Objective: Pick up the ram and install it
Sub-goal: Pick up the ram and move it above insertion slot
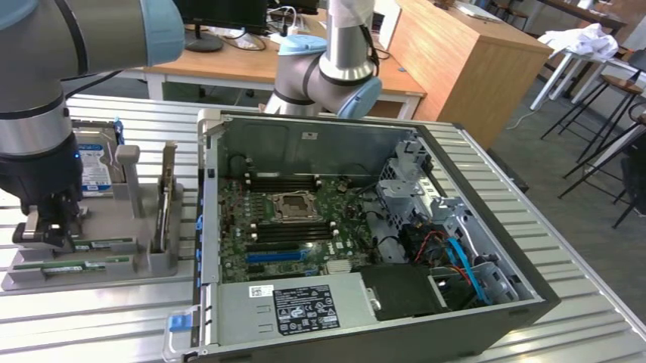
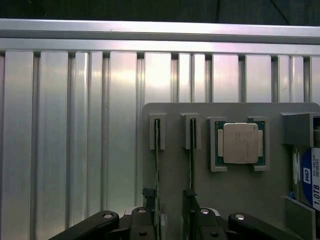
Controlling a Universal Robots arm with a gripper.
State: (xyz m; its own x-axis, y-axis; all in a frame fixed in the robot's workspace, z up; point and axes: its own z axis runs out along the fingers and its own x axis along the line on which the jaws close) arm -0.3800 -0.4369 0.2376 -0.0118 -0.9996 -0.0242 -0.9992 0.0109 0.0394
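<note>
Two green ram sticks [image 1: 101, 243] [image 1: 72, 266] stand on edge in slots of a grey holder [image 1: 151, 261] at the exterior view's left. In the wrist view they appear edge-on as thin lines [image 2: 157, 165] [image 2: 191, 155] on the holder [image 2: 175, 112]. My gripper [image 1: 45, 233] [image 2: 172, 226] is down at the sticks' ends, open, its dark fingers [image 2: 145, 222] beside them. I cannot tell which stick lies between the fingers. Neither stick is lifted. The open computer case [image 1: 302, 117] shows its motherboard [image 1: 262, 227] with long memory slots [image 1: 287, 182].
A square silver processor [image 2: 240, 143] and a hard drive [image 2: 309, 175] [image 1: 96, 172] also sit in the holder. A second robot arm [image 1: 328, 68] stands behind the case. The ribbed metal table [image 1: 565, 227] carries everything. Desks and stools stand beyond.
</note>
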